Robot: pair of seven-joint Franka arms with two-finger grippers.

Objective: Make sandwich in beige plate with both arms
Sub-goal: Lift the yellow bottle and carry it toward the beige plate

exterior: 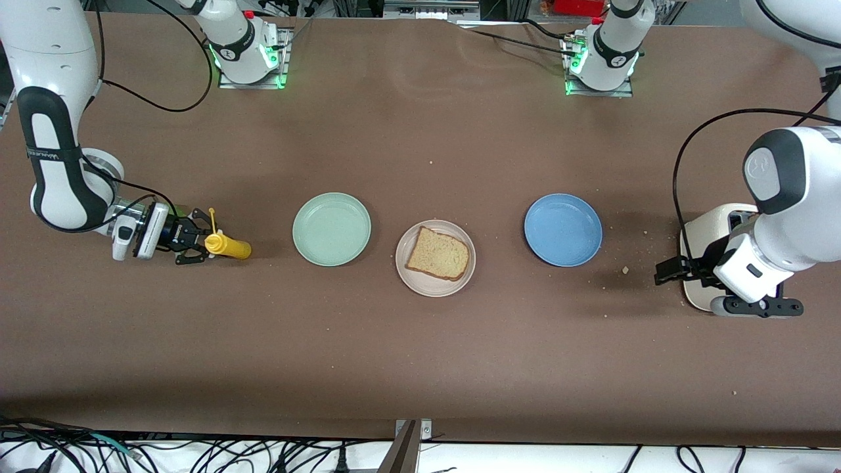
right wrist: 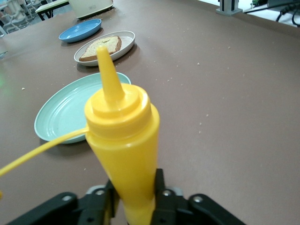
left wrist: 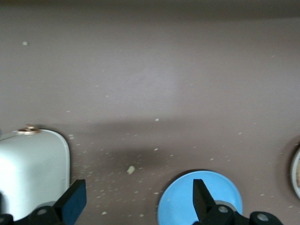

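Observation:
The beige plate (exterior: 420, 282) sits mid-table between two other plates, with one tan bread slice (exterior: 439, 253) lying on it; the plate (right wrist: 127, 43) and the slice (right wrist: 101, 47) also appear in the right wrist view. At the right arm's end of the table, my right gripper (exterior: 196, 244) reaches in slanting down. It is shut on a yellow squeeze bottle (exterior: 228, 246) whose nozzle points up. Its fingers (right wrist: 159, 192) press both sides of the bottle (right wrist: 123, 136). My left gripper (exterior: 670, 270) hangs open between the toaster and the blue plate, its fingers (left wrist: 75, 202) wide apart and holding nothing.
A mint green plate (exterior: 332, 229) lies between the bottle and the beige plate. A blue plate (exterior: 563, 230) lies toward the left arm's end, with a white toaster (exterior: 696, 230) beside it under the left arm. Crumbs (exterior: 625, 269) dot the brown tabletop.

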